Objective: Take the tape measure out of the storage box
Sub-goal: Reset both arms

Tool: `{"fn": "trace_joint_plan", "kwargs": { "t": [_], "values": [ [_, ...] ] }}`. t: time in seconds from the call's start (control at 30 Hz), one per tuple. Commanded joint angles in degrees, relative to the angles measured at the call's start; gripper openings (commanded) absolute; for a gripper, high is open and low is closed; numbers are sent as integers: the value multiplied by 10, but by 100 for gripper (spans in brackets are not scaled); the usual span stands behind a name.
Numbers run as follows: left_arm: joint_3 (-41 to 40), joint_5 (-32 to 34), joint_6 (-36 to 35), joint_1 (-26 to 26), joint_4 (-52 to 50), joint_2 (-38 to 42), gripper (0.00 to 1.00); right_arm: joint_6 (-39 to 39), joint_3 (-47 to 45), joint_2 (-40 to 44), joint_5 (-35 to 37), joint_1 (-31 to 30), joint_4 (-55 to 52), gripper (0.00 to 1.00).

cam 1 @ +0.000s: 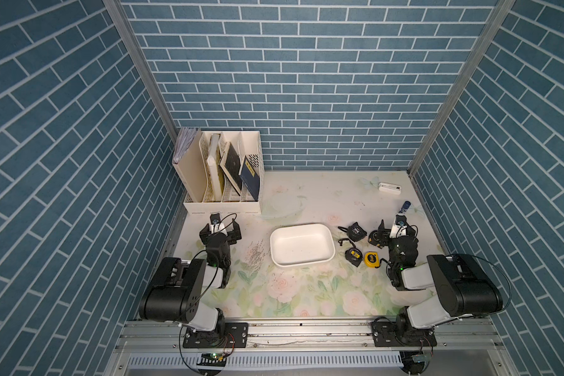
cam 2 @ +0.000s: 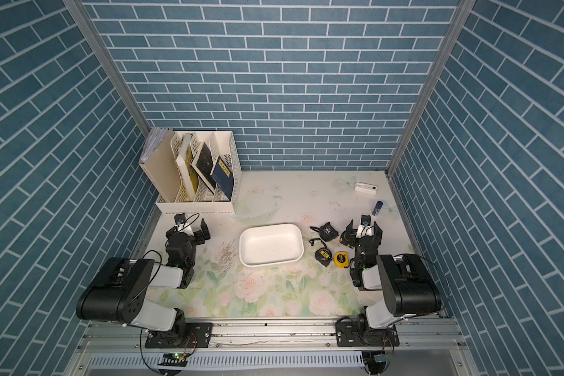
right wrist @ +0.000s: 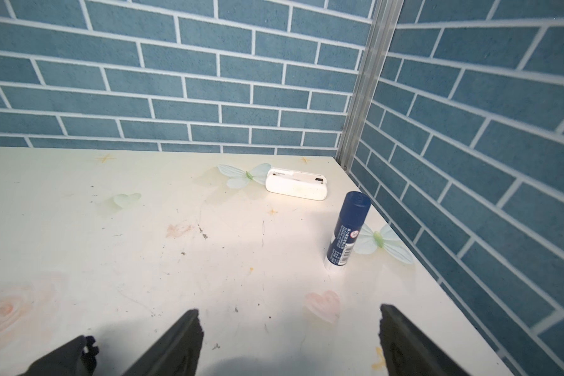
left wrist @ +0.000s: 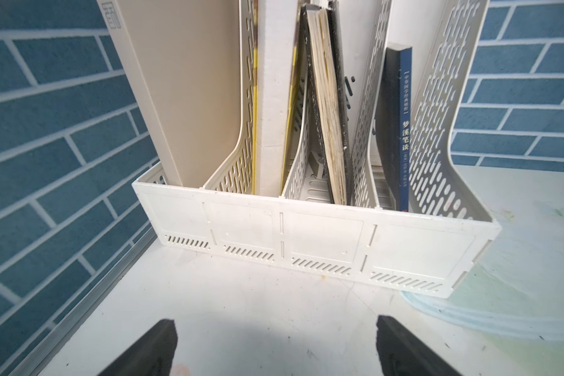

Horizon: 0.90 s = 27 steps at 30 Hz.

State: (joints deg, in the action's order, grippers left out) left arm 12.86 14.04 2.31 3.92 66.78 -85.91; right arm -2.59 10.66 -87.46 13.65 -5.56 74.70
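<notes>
Looks complete: nothing in storage box [cam 1: 302, 247], with yellow tape measure [cam 1: 372, 259] and black tape measures [cam 1: 354, 255] out on table [cam 1: 306, 293], toward its right edge. Left gripper [left wrist: 275, 332] and right gripper [right wrist: 288, 314] both empty, jaws wide apart.

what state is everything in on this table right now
storage box: upright, empty
yellow tape measure: outside the box
far black tape measure: outside the box
near black tape measure: outside the box
glue stick: standing, capped
file organiser: upright, holding books
left end effector: open, empty
right end effector: open, empty

From high above, both top views show me the whole worktop [cam 1: 310, 195]; my wrist cameras sit low, facing the back wall [right wrist: 176, 97].
</notes>
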Motion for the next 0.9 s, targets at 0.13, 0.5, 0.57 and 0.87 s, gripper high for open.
{"fn": "trace_joint_plan", "kwargs": {
  "t": [0.13,0.5,0.57,0.87],
  "values": [
    [0,-15,-3,-4,40,-2,100,15,5,-2,-3,3,17,100],
    [8,-73,-16,-13,26,-3,100,15,7,-2,-5,3,12,100],
    [8,-73,-16,-13,26,-3,100,8,10,-4,-23,3,10,100],
    [6,-73,-16,-14,28,-3,100,-4,16,-1,-95,16,-9,100]
  ]
}}
